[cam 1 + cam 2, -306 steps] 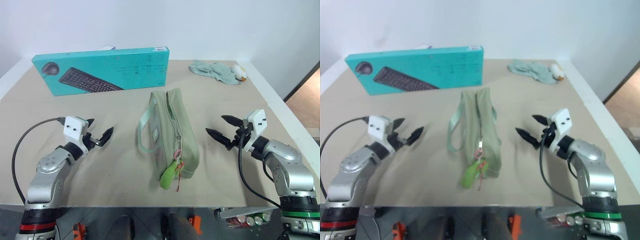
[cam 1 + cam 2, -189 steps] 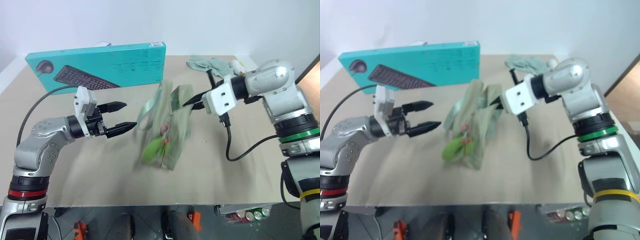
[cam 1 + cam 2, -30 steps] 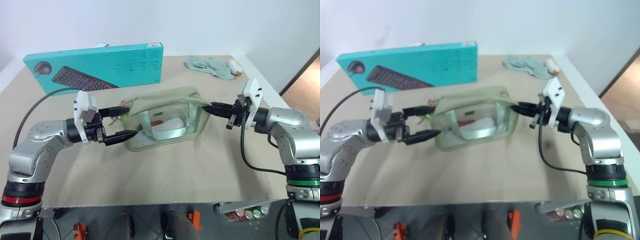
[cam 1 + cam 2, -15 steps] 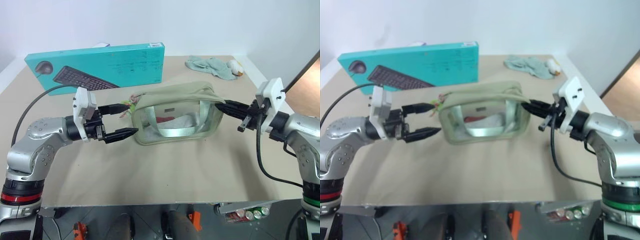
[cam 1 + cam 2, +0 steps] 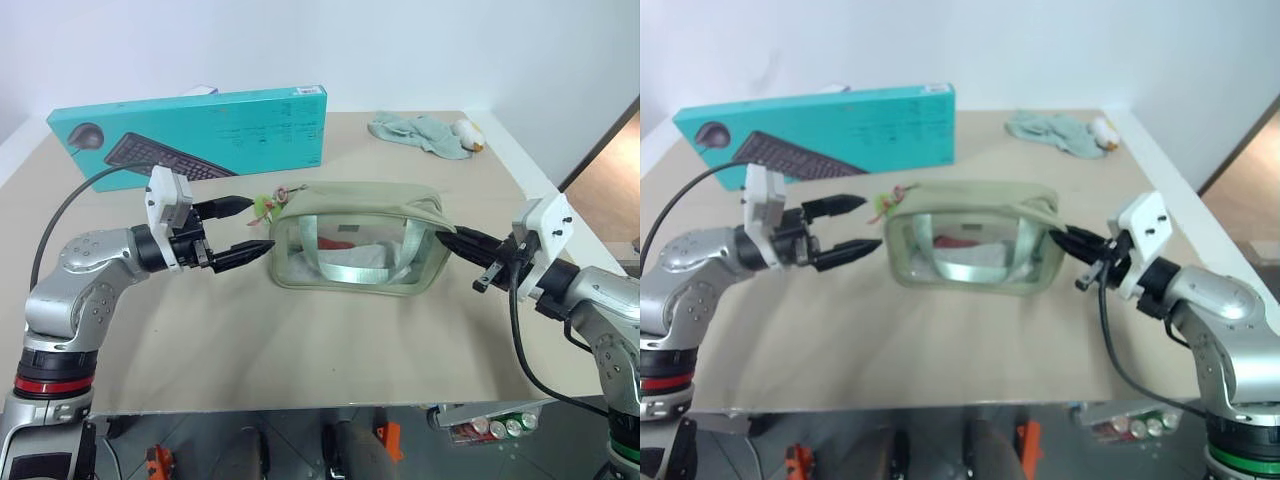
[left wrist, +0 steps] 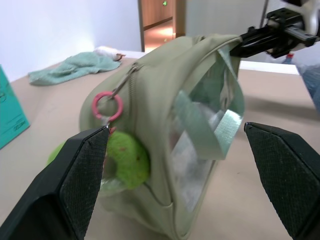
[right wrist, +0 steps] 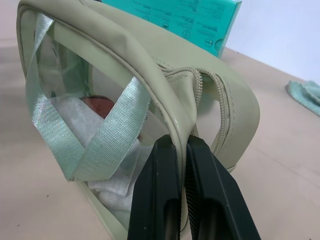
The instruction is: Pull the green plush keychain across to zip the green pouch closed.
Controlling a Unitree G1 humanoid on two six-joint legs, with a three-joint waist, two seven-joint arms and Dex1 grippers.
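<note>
Close-up, right claw (image 7: 181, 150) clamps green pouch (image 7: 165, 90) edge; left claw (image 5: 248, 227) spread wide.

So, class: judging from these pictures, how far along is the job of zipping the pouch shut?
Done: the green pouch stands on the table, its end pinched in the shut right pincer. In hand: the open left pincer sits at the green plush keychain, not gripping it. Left: grasping the keychain and pulling it across; the zip gapes.
</note>
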